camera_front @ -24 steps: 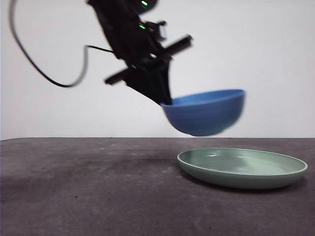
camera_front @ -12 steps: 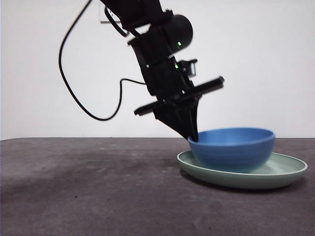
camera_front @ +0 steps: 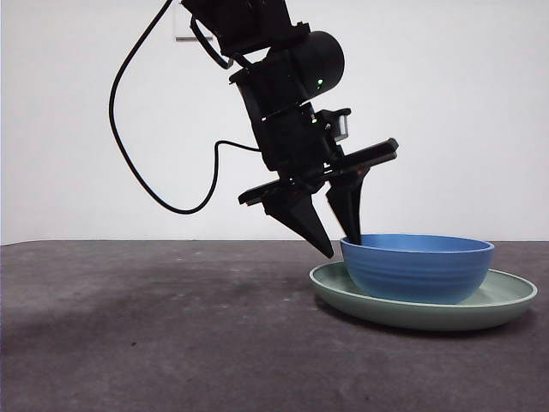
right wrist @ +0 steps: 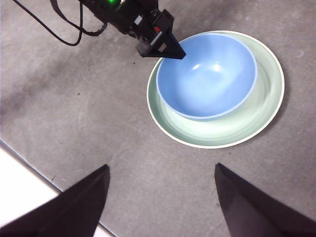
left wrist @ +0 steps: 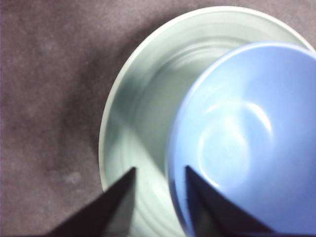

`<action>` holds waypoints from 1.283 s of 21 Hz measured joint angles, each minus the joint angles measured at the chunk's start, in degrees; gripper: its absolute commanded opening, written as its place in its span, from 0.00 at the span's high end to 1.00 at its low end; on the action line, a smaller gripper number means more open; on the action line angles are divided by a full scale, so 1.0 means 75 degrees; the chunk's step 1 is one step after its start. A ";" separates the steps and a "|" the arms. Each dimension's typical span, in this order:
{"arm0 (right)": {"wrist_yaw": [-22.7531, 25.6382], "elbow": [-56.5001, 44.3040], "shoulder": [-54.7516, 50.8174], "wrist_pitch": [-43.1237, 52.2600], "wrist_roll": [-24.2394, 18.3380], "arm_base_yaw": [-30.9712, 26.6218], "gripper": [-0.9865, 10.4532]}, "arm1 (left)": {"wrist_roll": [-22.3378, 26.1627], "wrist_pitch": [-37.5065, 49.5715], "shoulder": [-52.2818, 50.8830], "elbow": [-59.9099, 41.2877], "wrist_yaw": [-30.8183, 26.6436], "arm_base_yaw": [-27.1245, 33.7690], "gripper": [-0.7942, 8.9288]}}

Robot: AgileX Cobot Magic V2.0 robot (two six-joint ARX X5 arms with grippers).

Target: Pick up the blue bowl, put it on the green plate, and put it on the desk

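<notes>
The blue bowl (camera_front: 418, 268) sits on the green plate (camera_front: 506, 305); the left gripper (camera_front: 340, 243), jaws spread astride its rim, needs only to lift clear.

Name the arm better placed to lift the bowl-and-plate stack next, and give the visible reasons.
Left, probably. Its hand is open astride the rim of the round ridged blue bowl, which sits in the wide pale green plate. The right hand hangs high and open, away from both.

A plain white wall (camera_front: 480, 103) rises behind the dark tabletop — evenly lit, bare but for a small white fixture, no windows.
</notes>
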 measured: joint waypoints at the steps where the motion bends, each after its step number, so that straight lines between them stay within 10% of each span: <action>1: 0.0000 0.0000 0.0000 0.0000 0.0000 0.0000 0.62 | 0.0000 -0.0012 0.0000 0.0055 0.0000 0.0000 0.69; 19: 0.0026 -0.0003 0.0000 0.0000 0.0000 0.0000 0.62 | 0.0312 -0.0842 -0.3657 0.0423 0.0041 0.0930 0.69; 27: 0.0294 0.0000 0.0000 0.0000 0.0000 0.0000 0.62 | 0.0641 -0.0128 -0.6105 -0.3162 0.1011 0.1303 0.69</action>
